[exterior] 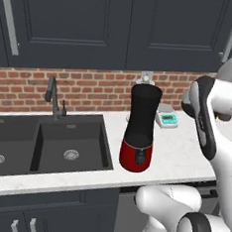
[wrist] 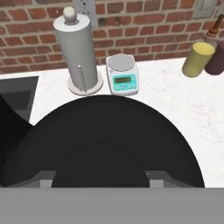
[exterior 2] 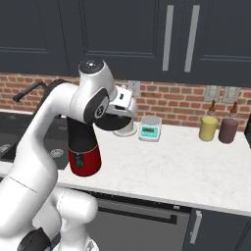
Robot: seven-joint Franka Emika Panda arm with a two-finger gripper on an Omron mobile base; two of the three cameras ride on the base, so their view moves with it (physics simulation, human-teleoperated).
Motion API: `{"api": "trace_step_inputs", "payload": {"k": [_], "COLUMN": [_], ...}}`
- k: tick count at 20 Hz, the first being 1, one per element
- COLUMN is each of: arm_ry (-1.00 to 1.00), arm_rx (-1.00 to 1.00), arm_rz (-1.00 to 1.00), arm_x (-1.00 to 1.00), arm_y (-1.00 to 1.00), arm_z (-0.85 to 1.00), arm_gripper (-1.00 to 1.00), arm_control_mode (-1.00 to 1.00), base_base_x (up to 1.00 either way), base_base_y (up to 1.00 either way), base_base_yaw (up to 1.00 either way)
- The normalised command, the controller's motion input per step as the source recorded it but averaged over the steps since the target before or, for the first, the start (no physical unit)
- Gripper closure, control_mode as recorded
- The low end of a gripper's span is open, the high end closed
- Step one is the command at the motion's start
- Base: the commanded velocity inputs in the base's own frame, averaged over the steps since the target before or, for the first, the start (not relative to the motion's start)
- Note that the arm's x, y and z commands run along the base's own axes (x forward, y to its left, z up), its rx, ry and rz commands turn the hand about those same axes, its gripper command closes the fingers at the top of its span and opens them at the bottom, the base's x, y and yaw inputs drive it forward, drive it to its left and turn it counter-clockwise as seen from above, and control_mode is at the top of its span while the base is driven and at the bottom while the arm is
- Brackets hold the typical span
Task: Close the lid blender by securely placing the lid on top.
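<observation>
**Lid carried in the gripper, not yet on the blender**

Lid (wrist: 109, 140): a flat, rigid black disc in the hand view's lower half; likely light, with a smooth, slippery face. In the right base view it hangs under the gripper (exterior 2: 117, 120), above the counter (exterior 2: 162, 166). The jaws appear pinched on it, presumably at the central knob, the sensible hold, though the contact is hidden. Blender (exterior: 138, 135) stands open-topped at the lid's 9 o'clock. Scale (wrist: 123, 75) sits at 12 o'clock.
</observation>
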Motion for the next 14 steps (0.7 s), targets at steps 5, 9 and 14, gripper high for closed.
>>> {"api": "trace_step_inputs", "payload": {"k": [5, 9, 14], "arm_ry": [-0.01, 0.00, 0.00], "arm_rx": [0.00, 0.00, 0.00], "arm_rz": [0.00, 0.00, 0.00], "arm_x": [0.00, 0.00, 0.00], "arm_y": [0.73, 0.76, 0.72], "arm_z": [0.21, 0.16, 0.24], "arm_gripper": [1.00, 1.00, 1.00], "arm_control_mode": [-1.00, -1.00, -1.00], "base_base_x": [0.00, 0.00, 0.00], "base_base_y": [0.00, 0.00, 0.00], "base_base_yaw": [0.00, 0.00, 0.00]}}
